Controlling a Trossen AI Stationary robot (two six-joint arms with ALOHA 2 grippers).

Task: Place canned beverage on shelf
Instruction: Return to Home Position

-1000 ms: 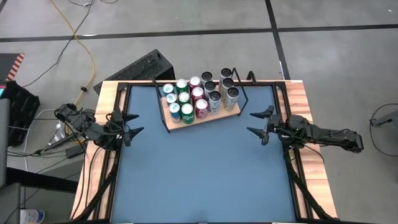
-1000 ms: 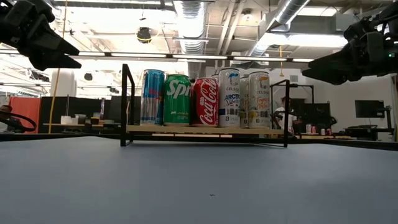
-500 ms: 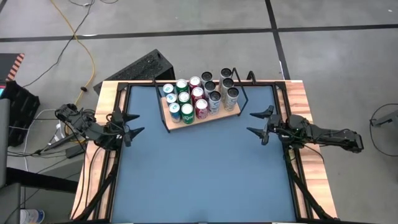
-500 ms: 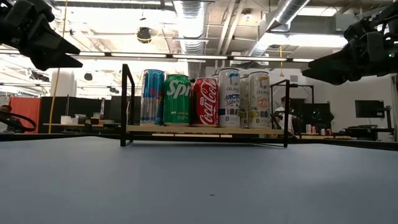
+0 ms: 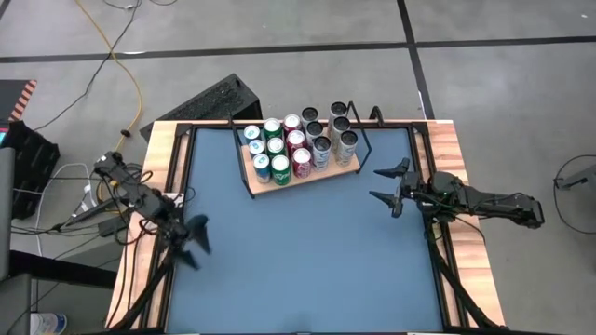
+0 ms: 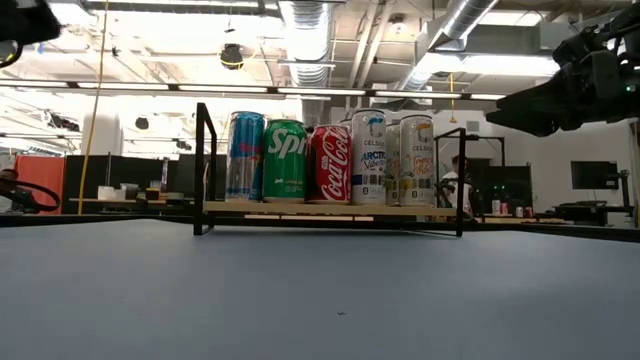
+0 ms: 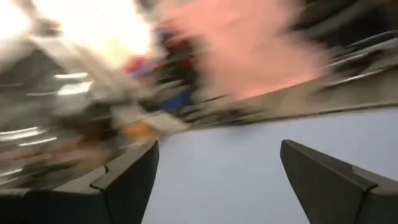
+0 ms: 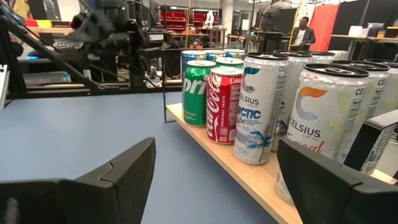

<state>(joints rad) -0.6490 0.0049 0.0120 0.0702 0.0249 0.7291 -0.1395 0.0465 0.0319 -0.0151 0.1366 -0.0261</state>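
The shelf (image 5: 343, 168), a light-wood board in a black wire frame, stands at the far middle of the blue tabletop (image 5: 298, 261). On it stand several cans (image 5: 296, 144) in rows: blue, green Sprite, red Coca-Cola and white Celsius (image 6: 330, 160). My left gripper (image 5: 194, 244) hangs open at the table's left side, nearer the front edge, with only tabletop between its fingers (image 7: 217, 168). At the table's right side my right gripper (image 5: 373, 183) stays open and level, pointing toward the shelf (image 8: 249, 177), apart from it.
Black rails (image 5: 177, 177) and wooden strips (image 5: 456, 149) border the tabletop on both sides. Beyond the far edge a black case (image 5: 214, 98) and cables lie on the floor. A person (image 8: 303, 28) stands far off in the room.
My left gripper has swung from the table's left side toward the near edge, sinking a little and rolling about its own axis, still open. It has mostly gone out of the low view's upper left. The cans and the shelf have not moved.
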